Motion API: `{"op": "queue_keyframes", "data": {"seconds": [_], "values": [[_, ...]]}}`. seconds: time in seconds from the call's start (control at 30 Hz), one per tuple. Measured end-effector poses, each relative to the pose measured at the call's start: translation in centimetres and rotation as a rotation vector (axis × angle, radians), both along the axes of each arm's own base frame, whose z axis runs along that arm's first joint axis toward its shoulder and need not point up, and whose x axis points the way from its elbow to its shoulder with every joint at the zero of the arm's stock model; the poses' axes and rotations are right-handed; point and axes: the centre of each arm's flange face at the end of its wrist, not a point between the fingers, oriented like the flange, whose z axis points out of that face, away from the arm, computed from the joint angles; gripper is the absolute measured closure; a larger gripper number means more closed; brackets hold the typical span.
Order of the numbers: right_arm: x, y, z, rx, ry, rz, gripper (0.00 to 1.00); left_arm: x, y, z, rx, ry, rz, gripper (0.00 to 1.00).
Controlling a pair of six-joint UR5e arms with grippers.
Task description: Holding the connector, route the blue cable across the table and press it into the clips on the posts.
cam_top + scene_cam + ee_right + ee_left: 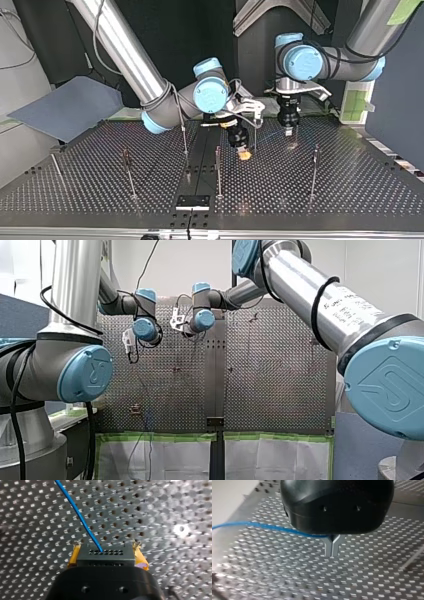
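1 blue cable (80,517), 1 connector (105,555), 2 claws (332,553), 2 arms (125,50)

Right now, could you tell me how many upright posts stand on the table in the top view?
6 in the top view: far-left post, left post, centre-rear post, centre-front post, rear post right of centre, right post. More may be hidden.

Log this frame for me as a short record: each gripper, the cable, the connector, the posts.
right gripper: my right gripper, yellow pads, jaws shut on the black perforated connector block
left gripper: my left gripper, black, jaws shut, low over the perforated metal table
cable: thin blue cable leaves the connector, reaches the left jaws' base; grip unclear
posts: thin upright metal posts, no cable seen on them
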Motion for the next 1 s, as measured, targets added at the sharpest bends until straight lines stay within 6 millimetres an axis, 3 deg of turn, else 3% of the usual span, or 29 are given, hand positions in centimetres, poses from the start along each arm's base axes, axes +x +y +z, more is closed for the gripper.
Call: {"op": "queue_keyframes", "data": {"seconds": [0.3,0.67,1.0], "values": [[-0.8,0.6,-3.6,0.039,0.062,-0.001,1.0,-1.2,-0.1,-6.4,0.009,0.1,-0.002,1.0],[-2.2,1.6,-8.2,0.069,0.167,0.004,1.0,-0.7,-0.4,-7.6,-0.002,0.083,-0.03,1.0],[-4.1,1.4,-11.7,0.113,0.221,0.0,1.0,0.0,-1.1,-11.1,-0.005,0.116,-0.061,1.0]]}}
